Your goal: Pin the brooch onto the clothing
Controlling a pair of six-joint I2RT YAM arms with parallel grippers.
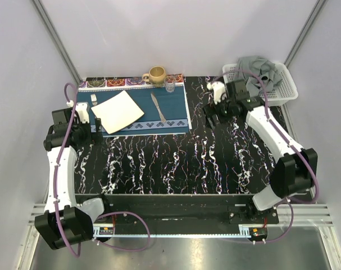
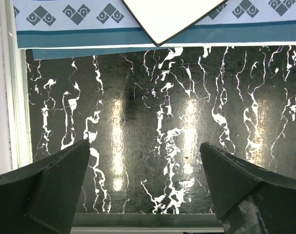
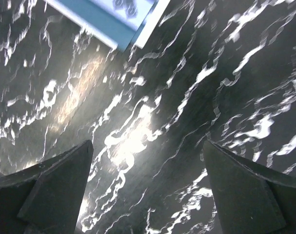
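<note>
View from above of a black marble-patterned worktop with white veins (image 1: 176, 163). At its far right corner stands a white plastic slatted basket (image 1: 288, 84) holding the crumpled grey fabric shirt (image 1: 259, 70). The brooch is too small to make out in any view. Along the far edge, towards the left, lies a blue patterned cloth placemat (image 1: 176, 107) carrying a white square plate (image 1: 118, 111), a metal fork (image 1: 94, 100), a metal knife (image 1: 158, 108), a tan ceramic mug (image 1: 157, 75) and a small clear glass (image 1: 170, 84). The left gripper (image 2: 145, 190) hovers by the left edge, jaws spread wide and empty. The right gripper (image 3: 148, 190) hovers near the basket, jaws also wide apart, holding nothing
</note>
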